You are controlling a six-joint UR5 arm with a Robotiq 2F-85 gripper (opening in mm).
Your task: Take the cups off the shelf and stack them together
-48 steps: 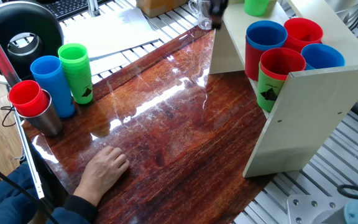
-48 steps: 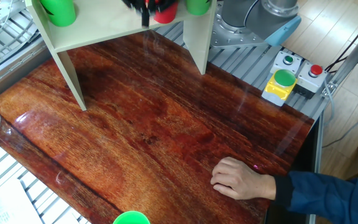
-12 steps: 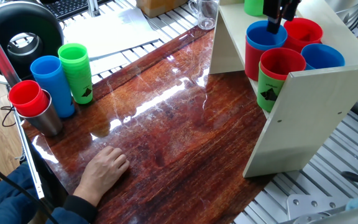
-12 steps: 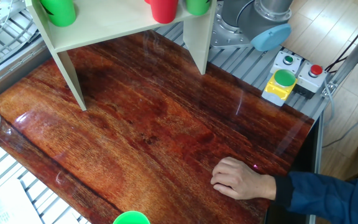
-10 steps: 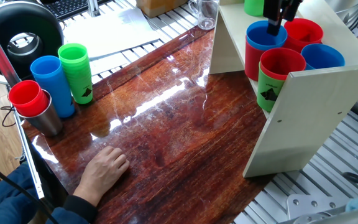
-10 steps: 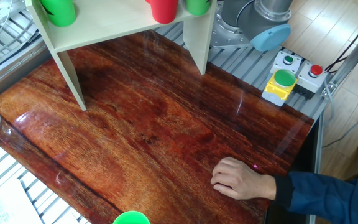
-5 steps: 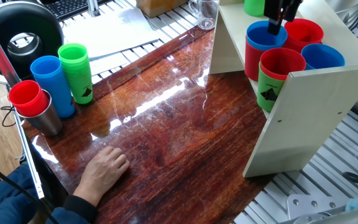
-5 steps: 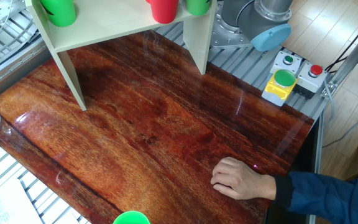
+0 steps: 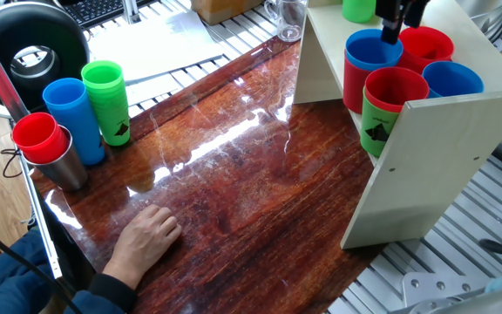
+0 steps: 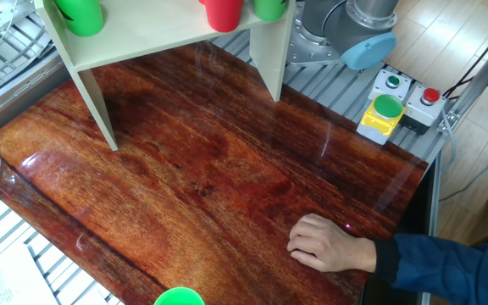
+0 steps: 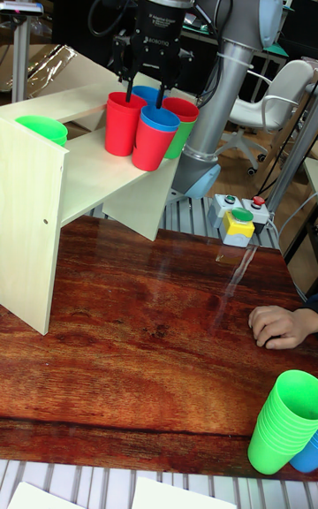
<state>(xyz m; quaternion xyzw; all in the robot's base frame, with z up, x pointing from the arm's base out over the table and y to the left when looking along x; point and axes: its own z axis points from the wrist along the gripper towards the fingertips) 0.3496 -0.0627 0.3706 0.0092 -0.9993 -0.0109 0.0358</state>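
Gripper (image 11: 144, 94) hung over the cup cluster on the shelf (image 11: 84, 175), fingers spread apart, one tip at the rim of the back red cup (image 11: 122, 123), the other down by the blue cups; whether either finger touched a rim couldn't be told. In the one fixed view the gripper (image 9: 393, 33) was mostly cut off by the top edge, only dark finger ends showing above the blue-lined cup (image 9: 371, 51).

Cluster on the shelf in that view: blue-inside cup with red outer wall, red cup (image 9: 425, 44) behind it, blue cup (image 9: 452, 78) to the right, red cup nested in the green logo cup (image 9: 376, 129) at the front. A lone green cup (image 9: 358, 9) sat farther back on the shelf, top cropped. Exact nesting of the pairs was hard to make out.

The other fixed view showed only cup bottoms at the top edge; gripper not visible there.

On the counter (image 9: 234, 174): blue cup column (image 9: 75, 118), green cup column (image 9: 107, 100), steel tumbler (image 9: 64, 166) with a red cup (image 9: 37, 135) in it. A person's hand (image 9: 146, 237) rested flat near the front edge. Button box (image 10: 392, 106) sat just off the counter.
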